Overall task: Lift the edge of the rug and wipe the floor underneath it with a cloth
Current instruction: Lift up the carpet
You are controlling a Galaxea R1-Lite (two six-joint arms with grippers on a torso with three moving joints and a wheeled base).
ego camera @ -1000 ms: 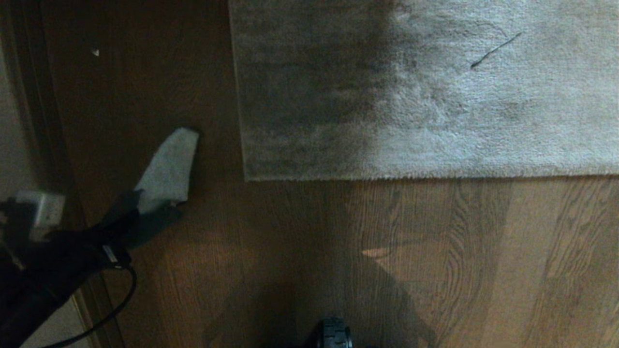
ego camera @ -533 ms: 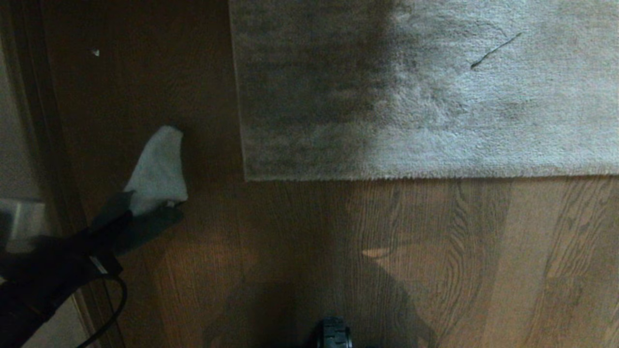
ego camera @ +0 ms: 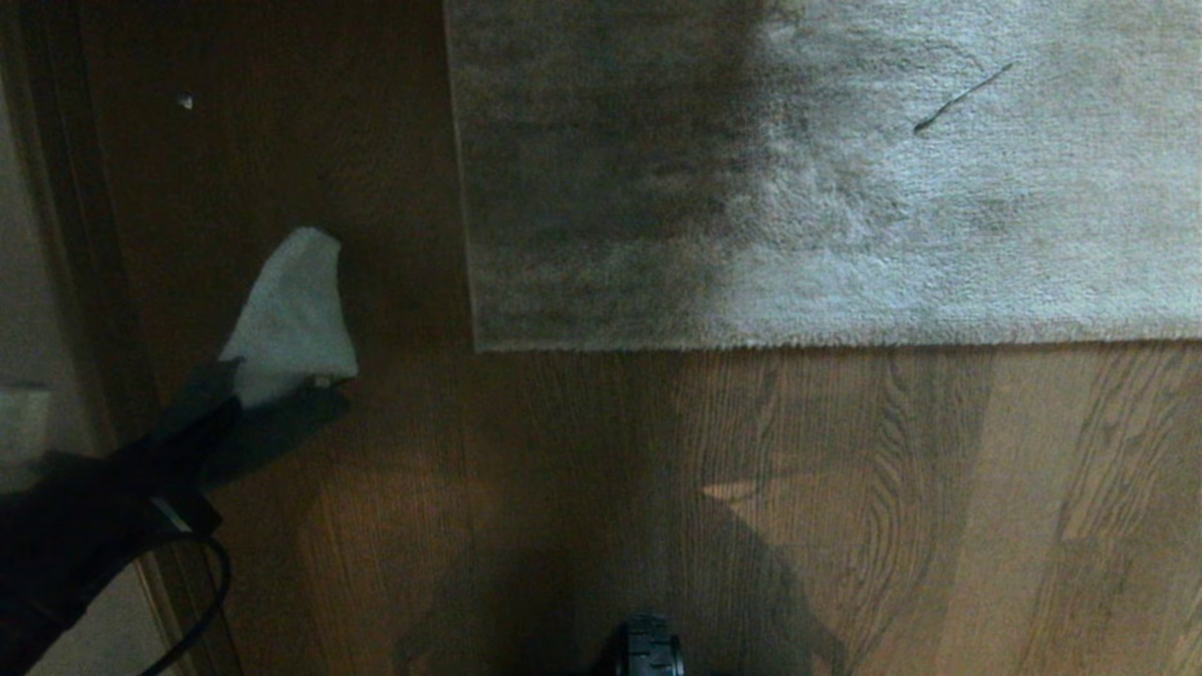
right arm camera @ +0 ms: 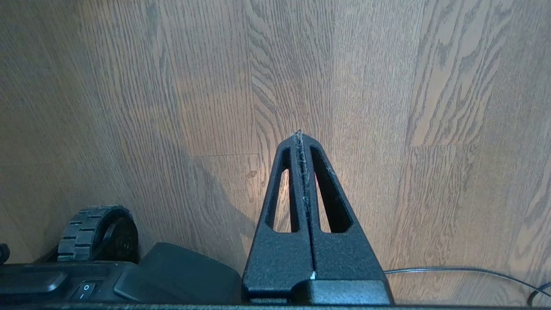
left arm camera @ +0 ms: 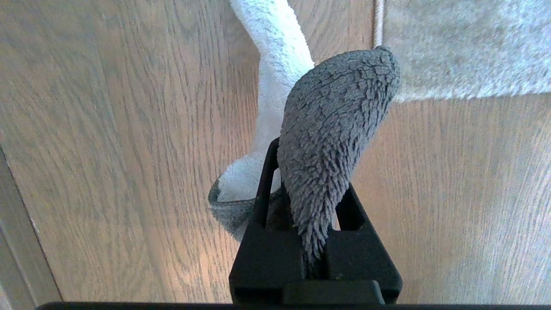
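1. Terry cloth (ego camera: 291, 319) hangs clamped in the left claw (ego camera: 282, 399), over bare floor (ego camera: 563, 488) beside the rug edge (ego camera: 601, 345), which lies flat.
2. Keep that grip firm.
3. Bring the right claw (right arm camera: 301, 142), pressed together and empty, to lift the corner first.

Pale terry cloth (ego camera: 291, 314) above brown plank floor (ego camera: 563, 488), beside flat plush rug edge (ego camera: 657, 340)

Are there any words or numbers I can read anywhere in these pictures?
No words anywhere, only power marks.
"O" and "–": two marks on the rocker switch on the robot's base, seen in the right wrist view.
The small white tag on the left arm is too blurred to read.
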